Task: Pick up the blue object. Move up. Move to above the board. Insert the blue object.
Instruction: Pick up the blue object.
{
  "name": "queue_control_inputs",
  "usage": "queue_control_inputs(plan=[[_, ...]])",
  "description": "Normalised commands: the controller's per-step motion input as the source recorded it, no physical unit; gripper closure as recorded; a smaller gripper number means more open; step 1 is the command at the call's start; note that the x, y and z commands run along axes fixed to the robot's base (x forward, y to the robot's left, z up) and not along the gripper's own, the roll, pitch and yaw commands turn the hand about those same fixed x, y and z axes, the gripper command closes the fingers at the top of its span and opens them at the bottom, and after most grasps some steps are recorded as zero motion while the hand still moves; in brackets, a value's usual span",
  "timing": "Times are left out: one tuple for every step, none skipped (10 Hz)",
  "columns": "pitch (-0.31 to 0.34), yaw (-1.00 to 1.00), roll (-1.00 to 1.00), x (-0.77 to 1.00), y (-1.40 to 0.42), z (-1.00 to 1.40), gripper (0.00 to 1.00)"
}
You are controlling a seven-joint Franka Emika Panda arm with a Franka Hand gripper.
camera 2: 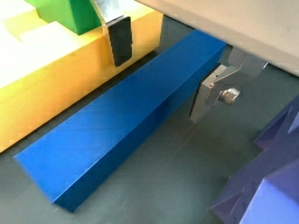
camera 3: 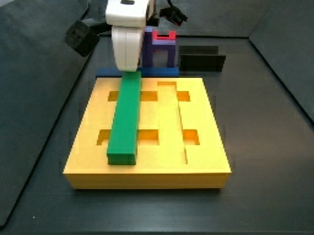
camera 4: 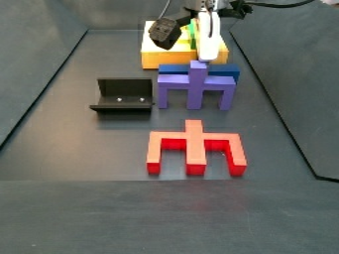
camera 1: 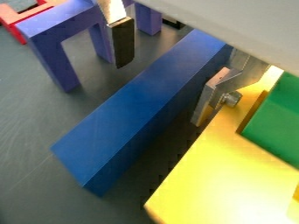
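Note:
The blue object (camera 1: 140, 122) is a long square bar lying flat on the dark floor beside the board's (camera 1: 222, 175) edge; it also shows in a wrist view (camera 2: 117, 140). In both side views most of its length shows (camera 3: 106, 71) (camera 4: 225, 73). My gripper (camera 1: 162, 87) (camera 2: 162, 87) is open and low, with one finger on each side of the bar and a floor gap at one side. In both side views the gripper (camera 3: 127, 60) (camera 4: 207, 40) stands at one end of the yellow-orange board (camera 3: 203, 128) (camera 4: 169, 50).
A green bar (camera 3: 125, 115) lies in one of the board's grooves. A purple forked block (camera 4: 196, 87) stands right by the blue bar. A red forked piece (camera 4: 199, 151) lies further off. The black fixture (camera 4: 122, 96) stands to one side.

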Motion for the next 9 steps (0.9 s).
queue_control_inputs(plan=[[-0.017, 0.08, 0.00, -0.08, -0.09, -0.08, 0.00], [-0.060, 0.07, -0.05, -0.08, -0.01, -0.19, 0.00], [-0.050, 0.07, -0.05, -0.04, -0.02, -0.10, 0.00], [-0.011, 0.05, 0.00, 0.00, -0.07, -0.01, 0.00], [0.000, 0.00, 0.00, 0.00, 0.00, 0.00, 0.00], [0.000, 0.00, 0.00, 0.00, 0.00, 0.00, 1.00], [0.000, 0.00, 0.00, 0.00, 0.00, 0.00, 1.00], [0.000, 0.00, 0.00, 0.00, 0.00, 0.00, 1.00], [0.000, 0.00, 0.00, 0.00, 0.00, 0.00, 1.00]])
